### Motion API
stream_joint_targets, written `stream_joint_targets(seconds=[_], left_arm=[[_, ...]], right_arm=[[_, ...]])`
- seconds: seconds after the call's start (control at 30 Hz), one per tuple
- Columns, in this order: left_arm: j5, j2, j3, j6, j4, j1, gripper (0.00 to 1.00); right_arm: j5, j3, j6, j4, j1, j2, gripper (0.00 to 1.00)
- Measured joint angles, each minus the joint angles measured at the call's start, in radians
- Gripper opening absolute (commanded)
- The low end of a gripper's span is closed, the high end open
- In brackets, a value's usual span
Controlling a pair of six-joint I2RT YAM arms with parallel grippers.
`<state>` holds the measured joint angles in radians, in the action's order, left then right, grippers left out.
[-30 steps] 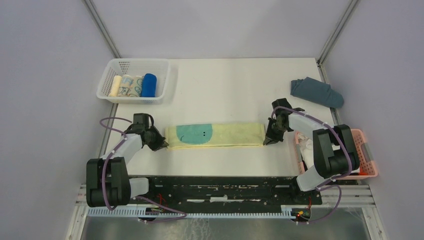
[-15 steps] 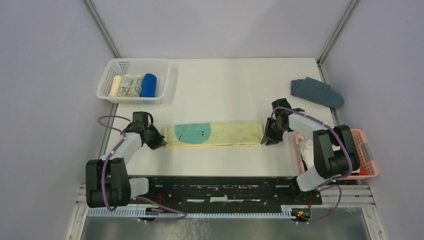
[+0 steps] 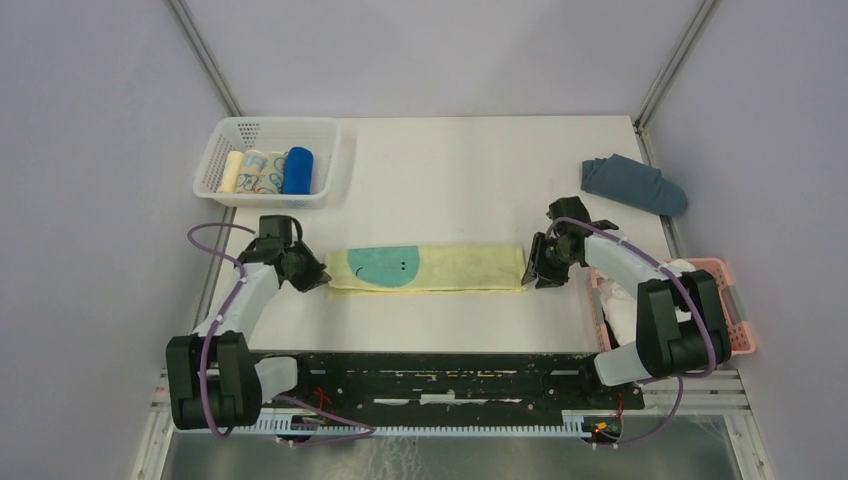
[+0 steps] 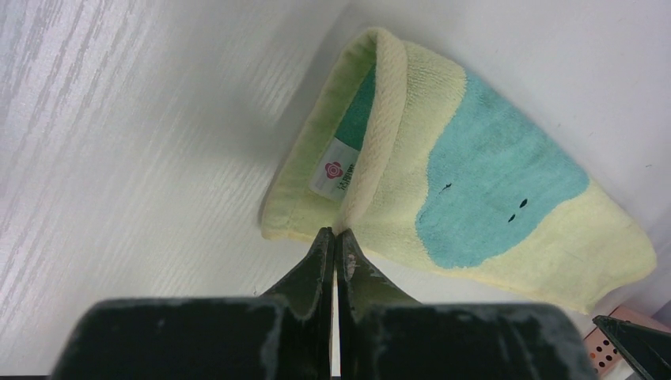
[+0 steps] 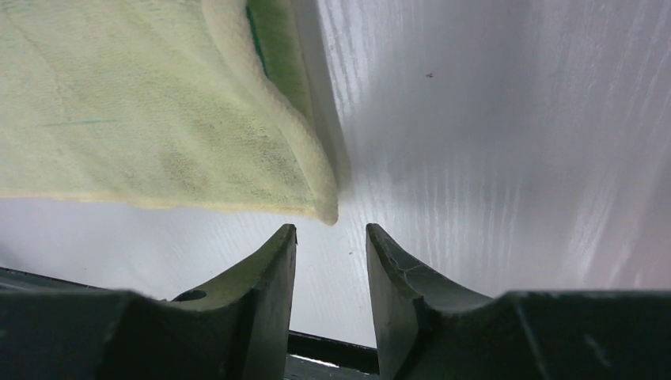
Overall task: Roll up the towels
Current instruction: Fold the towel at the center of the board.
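Observation:
The pale yellow towel [image 3: 450, 268] with a teal patch lies folded in a long strip on the table between my grippers. It also shows in the left wrist view [image 4: 490, 190] and the right wrist view [image 5: 142, 119]. My left gripper [image 3: 318, 279] is at its left end, shut, with the tips [image 4: 336, 234] pinching the folded hem. My right gripper [image 3: 533, 275] is open and empty, with its jaws [image 5: 331, 231] just off the towel's right corner. The royal blue towel [image 3: 297, 170] lies rolled in the white basket.
The white basket [image 3: 222, 150] at the far left holds the blue roll and other rolled cloths. A slate grey-blue cloth [image 3: 632, 183] lies crumpled at the far right. A pink basket [image 3: 728, 312] sits beside the right arm's base.
My left gripper has moved a little away from me, taking the towel's left end with it. The right arm has swung its elbow outward while its gripper stays at the towel's right end.

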<state>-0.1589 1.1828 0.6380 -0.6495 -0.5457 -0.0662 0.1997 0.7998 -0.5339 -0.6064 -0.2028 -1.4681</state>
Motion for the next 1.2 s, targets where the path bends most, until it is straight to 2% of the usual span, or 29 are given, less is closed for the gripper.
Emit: stream_joint_targets(seconds=[0.37,0.67,0.7,0.83,1.03,1.2], left_arm=[[0.04,0.01,0.018,0.028,-0.045,0.0,0.08],[0.124,0.041,0.019,0.072,-0.056,0.0,0.22],[0.137,0.041,0.022,0.076,-0.06,0.0,0.3],[0.183,0.038,0.052,0.093,-0.082,0.0,0.41],[0.175,0.003,0.119,0.094,-0.102,0.003,0.42],[0.13,0.02,0.156,0.091,-0.069,0.068,0.4]], right_arm=[[0.023,0.0,0.036,0.0,0.0,0.044,0.45],[0.093,0.052,0.045,0.061,0.0,0.041,0.44],[0.105,0.065,0.045,0.076,0.0,0.032,0.43],[0.145,0.109,0.044,0.132,0.0,-0.021,0.41],[0.169,0.155,0.042,0.183,0.0,-0.095,0.38],[0.19,0.183,0.041,0.212,0.0,-0.144,0.34]])
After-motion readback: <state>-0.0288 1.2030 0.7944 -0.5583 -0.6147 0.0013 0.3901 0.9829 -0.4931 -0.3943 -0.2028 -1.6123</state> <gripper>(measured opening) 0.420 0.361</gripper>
